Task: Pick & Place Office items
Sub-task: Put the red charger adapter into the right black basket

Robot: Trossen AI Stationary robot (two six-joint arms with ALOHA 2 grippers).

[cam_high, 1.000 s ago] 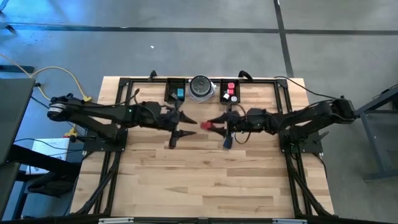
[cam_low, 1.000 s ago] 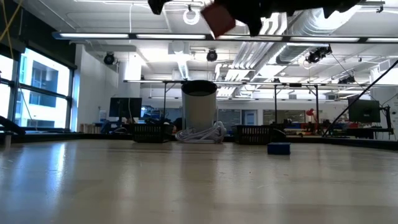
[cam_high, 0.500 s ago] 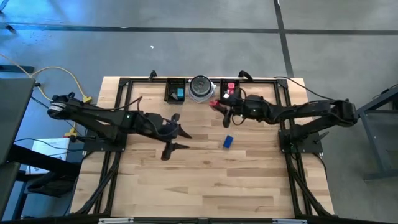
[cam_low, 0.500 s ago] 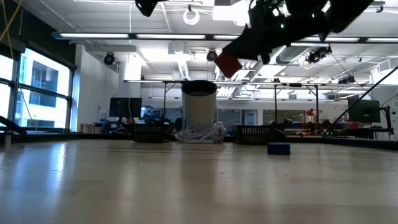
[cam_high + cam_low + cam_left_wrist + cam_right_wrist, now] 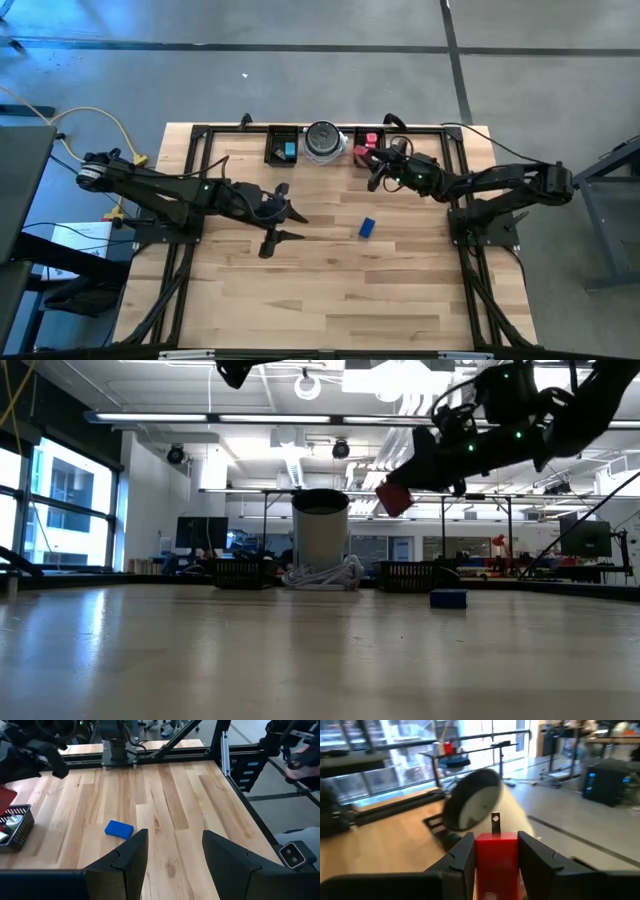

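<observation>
Pale planked wooden table (image 5: 330, 290), smooth; glossy red piece (image 5: 496, 855).

An open-plan lab: exposed ceiling ducts (image 5: 500, 405), monitors (image 5: 200, 532), a framed wooden table (image 5: 330, 290).

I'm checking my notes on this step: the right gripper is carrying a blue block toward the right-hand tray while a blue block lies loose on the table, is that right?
Not quite: the block held in the right gripper is red, not blue, as the right wrist view shows. The rest stands: it is up by the right-hand tray, and a blue block lies loose on the table.
</observation>
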